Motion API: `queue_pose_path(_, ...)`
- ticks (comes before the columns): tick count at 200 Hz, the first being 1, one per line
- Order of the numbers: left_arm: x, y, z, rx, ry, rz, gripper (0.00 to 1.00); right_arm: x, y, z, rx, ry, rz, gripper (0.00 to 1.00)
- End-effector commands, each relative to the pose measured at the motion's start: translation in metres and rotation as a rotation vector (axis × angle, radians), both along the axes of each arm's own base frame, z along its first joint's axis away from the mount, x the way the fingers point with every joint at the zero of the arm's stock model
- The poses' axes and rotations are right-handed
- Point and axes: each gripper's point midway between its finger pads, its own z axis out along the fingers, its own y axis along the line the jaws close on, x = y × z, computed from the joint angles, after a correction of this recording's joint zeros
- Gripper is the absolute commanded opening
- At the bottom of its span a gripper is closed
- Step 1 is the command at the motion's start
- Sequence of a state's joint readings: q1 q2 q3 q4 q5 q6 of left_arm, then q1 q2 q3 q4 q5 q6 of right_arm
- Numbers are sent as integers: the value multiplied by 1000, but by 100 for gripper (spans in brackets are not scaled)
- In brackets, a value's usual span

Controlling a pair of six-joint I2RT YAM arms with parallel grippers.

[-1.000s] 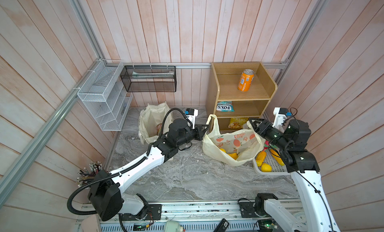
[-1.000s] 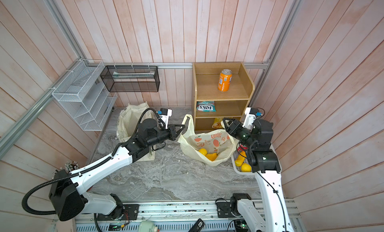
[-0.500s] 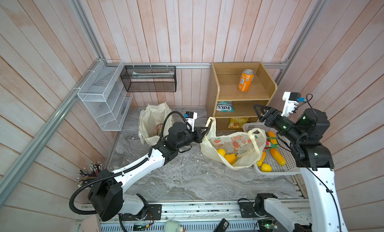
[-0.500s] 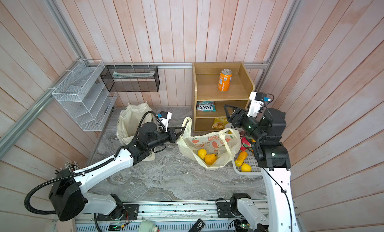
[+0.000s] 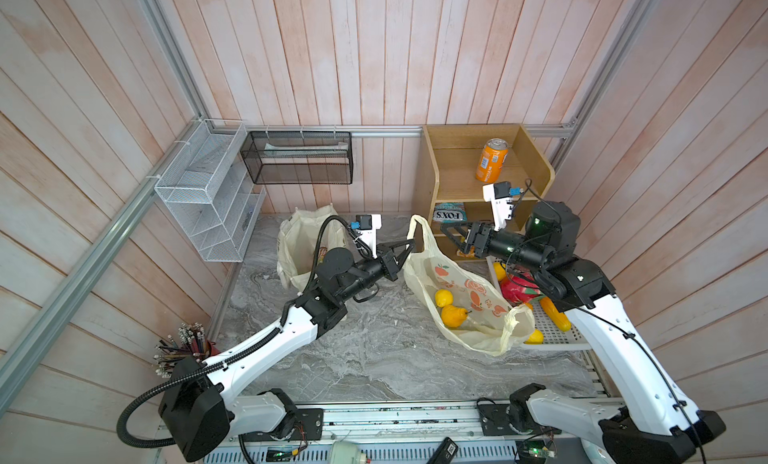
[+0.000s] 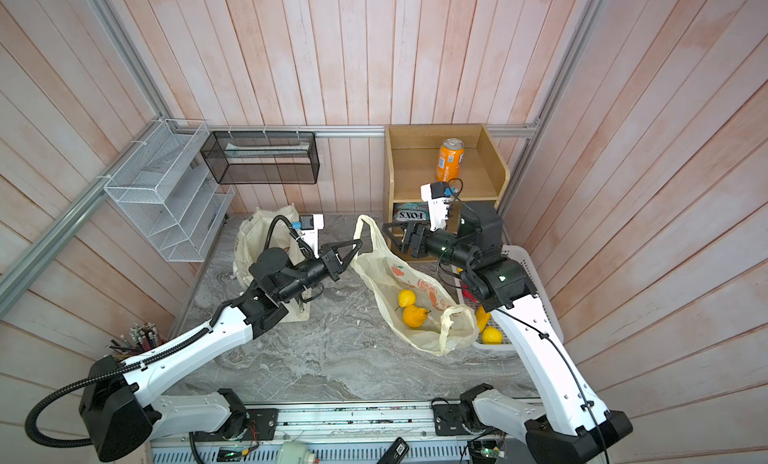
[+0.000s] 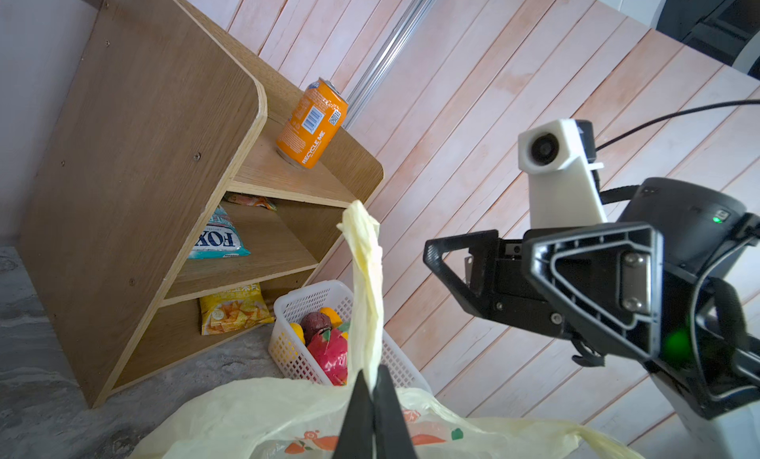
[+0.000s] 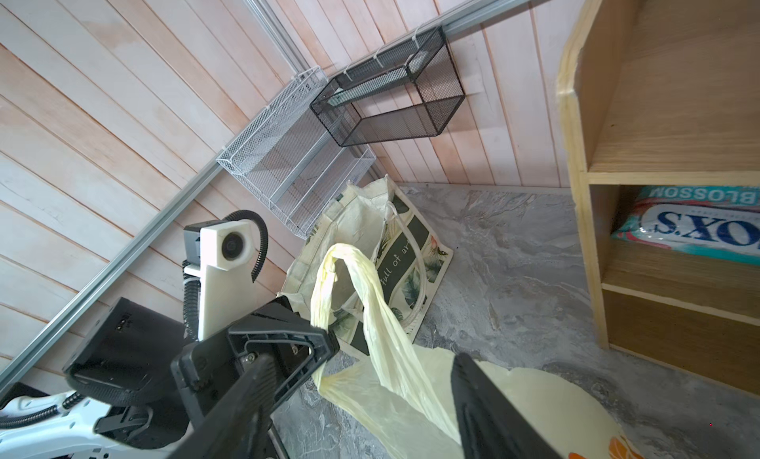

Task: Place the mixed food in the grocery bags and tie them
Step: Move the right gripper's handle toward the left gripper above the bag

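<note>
The cream plastic grocery bag (image 5: 465, 299) printed with orange fruits lies open on the marble top, with a yellow lemon (image 5: 444, 296) and an orange pear (image 5: 453, 315) inside. My left gripper (image 5: 409, 247) is shut on the bag's left handle loop (image 7: 364, 251) and holds it up. My right gripper (image 5: 451, 237) hovers open just right of that loop, which stands between its spread fingers (image 8: 485, 399) in the right wrist view, untouched. The bag's other handle (image 5: 515, 316) lies slack. The canvas tote (image 5: 299, 241) stands behind the left arm.
A white basket (image 5: 552, 337) right of the bag holds a red dragon fruit (image 5: 517, 287) and yellow fruits. The wooden shelf (image 5: 457, 166) behind carries an orange can (image 5: 491, 160), a teal Fox's packet (image 5: 449, 213) and a yellow snack packet (image 7: 234, 309). Wire racks (image 5: 208, 191) hang on the left.
My right gripper let go of the bag's right handle, which dropped slack. It rose, swung left towards the raised loop, and opened wider. The left gripper kept its grip.
</note>
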State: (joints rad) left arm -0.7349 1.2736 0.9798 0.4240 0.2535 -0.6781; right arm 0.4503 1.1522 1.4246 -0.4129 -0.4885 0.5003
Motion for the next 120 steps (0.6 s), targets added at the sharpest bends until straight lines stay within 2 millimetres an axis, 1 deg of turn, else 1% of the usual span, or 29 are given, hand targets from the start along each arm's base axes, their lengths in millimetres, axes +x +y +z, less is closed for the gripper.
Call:
queue_pose_path(1,-5,0,20,-38,-34,-2,0,-1,7,13,13,-55,8,70)
queue_pose_path(45,-10,-6,24,-39,-39,-12,0,2,20,11,12,-52,23,71)
queue_pose_path(77,-12,-10,27,-39,-41,-22,0,10,31,8,6,-49,31,73)
queue_pose_path(120,-15,-19,26,-34,-35,-42,0,22,46,5,-16,-51,37,74)
